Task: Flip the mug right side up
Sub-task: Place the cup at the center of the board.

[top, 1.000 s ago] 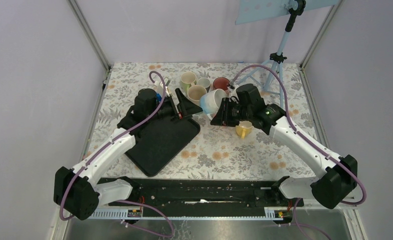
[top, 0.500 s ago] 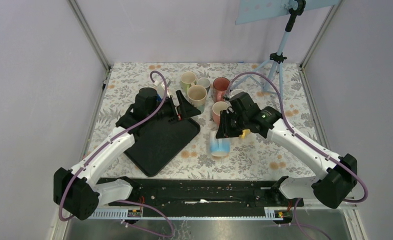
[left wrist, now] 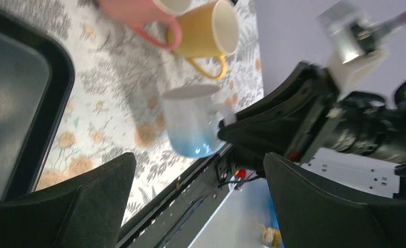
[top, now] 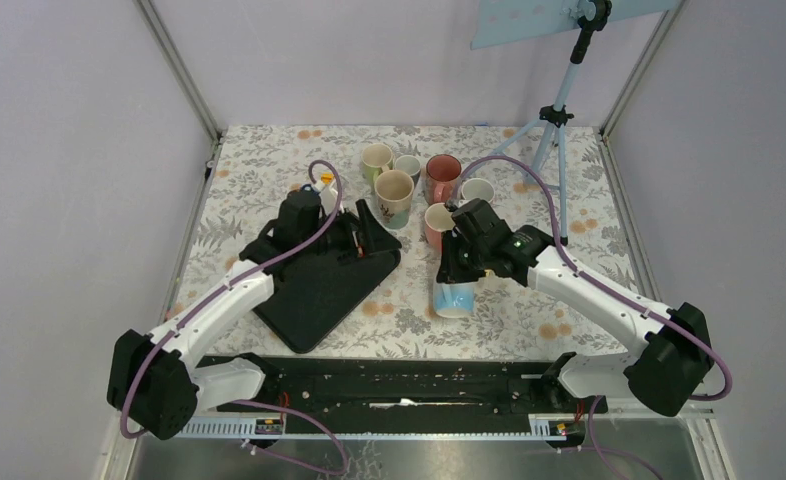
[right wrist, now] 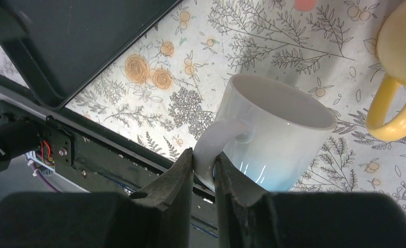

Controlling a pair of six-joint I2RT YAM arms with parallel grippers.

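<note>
Floral surface [top: 529,310], lilac walls [top: 69,150]. Mug [top: 452,297] on its side, mouth toward the back, long axis nearer level than vertical. R gripper [right wrist: 203,170] clamped on handle [right wrist: 219,138]; L gripper [left wrist: 198,157] apart.

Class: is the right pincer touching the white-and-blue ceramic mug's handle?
Touching. Right wrist view: the right pincer pinches the white-and-blue ceramic mug by its handle.
</note>
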